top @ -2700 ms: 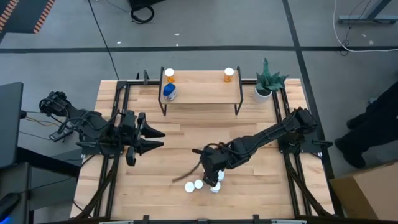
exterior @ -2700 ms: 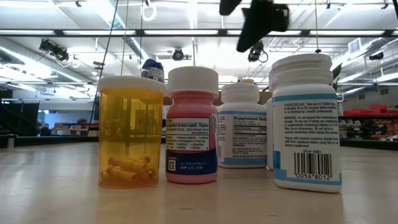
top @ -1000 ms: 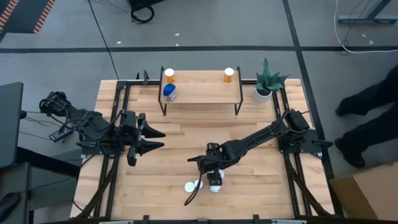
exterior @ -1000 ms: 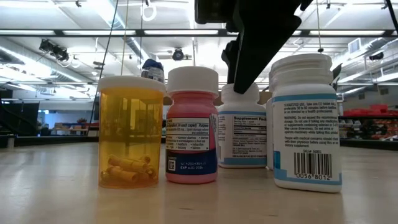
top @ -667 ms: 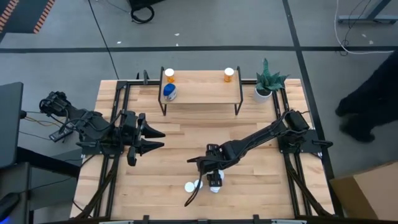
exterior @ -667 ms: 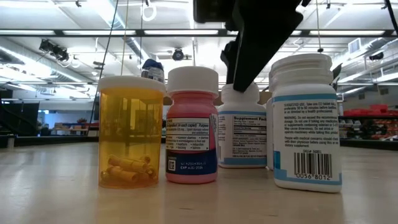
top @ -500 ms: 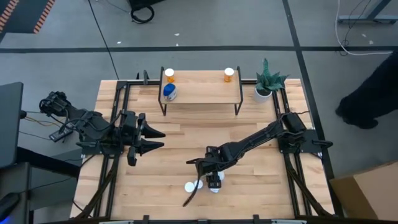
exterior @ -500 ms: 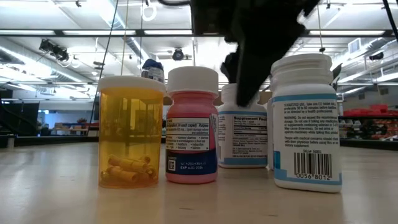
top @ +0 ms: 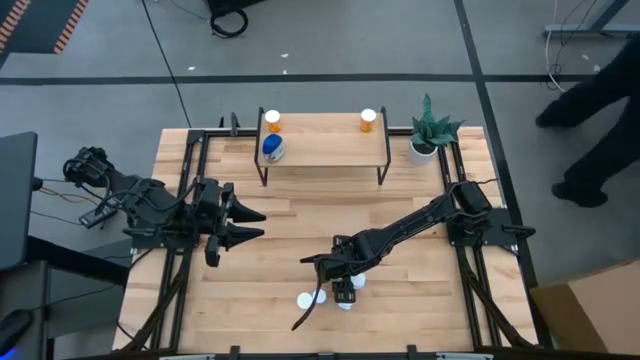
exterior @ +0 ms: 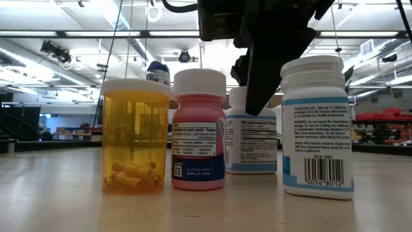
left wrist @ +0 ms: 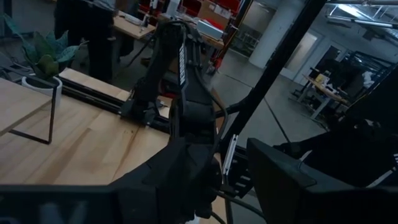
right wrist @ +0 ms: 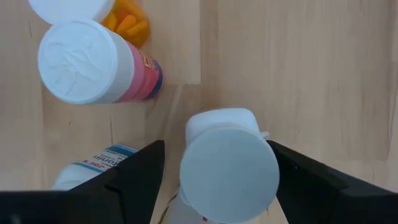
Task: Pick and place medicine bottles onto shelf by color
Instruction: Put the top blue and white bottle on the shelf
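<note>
- The right end effector (right wrist: 214, 180) is lowered over a cluster of bottles near the front of the desk (top: 290, 230), with its fingers (right wrist: 134, 180) spread wide on either side of a white-capped bottle (right wrist: 229, 171); contact is not seen.
- Beside that bottle stand a pink bottle (right wrist: 93, 62), an orange bottle (exterior: 135, 136) and another white bottle (exterior: 252, 138).
- Well behind this cluster, the shelf (top: 325, 140) carries two orange bottles (top: 272, 121) at its back corners and a blue bottle (top: 272, 148) near its left edge.
- A potted plant (top: 428, 133) is placed just right of the shelf.
- The left end effector (top: 245, 225) is held over the desk's left side, far from the cluster, part open and empty.
</note>
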You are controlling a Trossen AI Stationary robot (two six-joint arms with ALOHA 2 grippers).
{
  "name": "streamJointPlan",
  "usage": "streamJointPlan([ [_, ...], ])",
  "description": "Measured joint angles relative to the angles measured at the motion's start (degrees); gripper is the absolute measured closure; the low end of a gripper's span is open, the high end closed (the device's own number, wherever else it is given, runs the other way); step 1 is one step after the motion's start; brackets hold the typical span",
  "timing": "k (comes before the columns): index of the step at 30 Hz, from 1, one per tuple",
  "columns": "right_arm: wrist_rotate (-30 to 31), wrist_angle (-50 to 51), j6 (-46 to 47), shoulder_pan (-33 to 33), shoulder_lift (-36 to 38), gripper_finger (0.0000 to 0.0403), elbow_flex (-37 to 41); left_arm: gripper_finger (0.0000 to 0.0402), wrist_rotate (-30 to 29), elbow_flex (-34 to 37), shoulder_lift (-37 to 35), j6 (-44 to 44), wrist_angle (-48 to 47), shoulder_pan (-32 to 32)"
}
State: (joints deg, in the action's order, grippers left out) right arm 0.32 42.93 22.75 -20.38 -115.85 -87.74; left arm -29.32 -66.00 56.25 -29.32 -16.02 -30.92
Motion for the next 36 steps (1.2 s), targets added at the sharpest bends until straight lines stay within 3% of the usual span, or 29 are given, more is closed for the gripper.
streamJointPlan([
  [18, -0.09, 1.83, 2.55, 0.74, 0.51, 0.0196, -2.16, 0.0226, 0.02, 0.0, 0.0, 0.02, -0.38, 0.0],
  [27, 1.11, 16.58, 2.77, 6.89, 0.66, 0.0207, -17.15, 0.0224, 0.02, 0.0, 0.0, -0.02, -0.42, -0.02],
  [36, 2.28, 32.62, 3.03, 20.42, 0.81, 0.0206, -38.34, 0.0229, 0.0, 0.0, 0.0, -0.09, -0.21, 0.0],
])
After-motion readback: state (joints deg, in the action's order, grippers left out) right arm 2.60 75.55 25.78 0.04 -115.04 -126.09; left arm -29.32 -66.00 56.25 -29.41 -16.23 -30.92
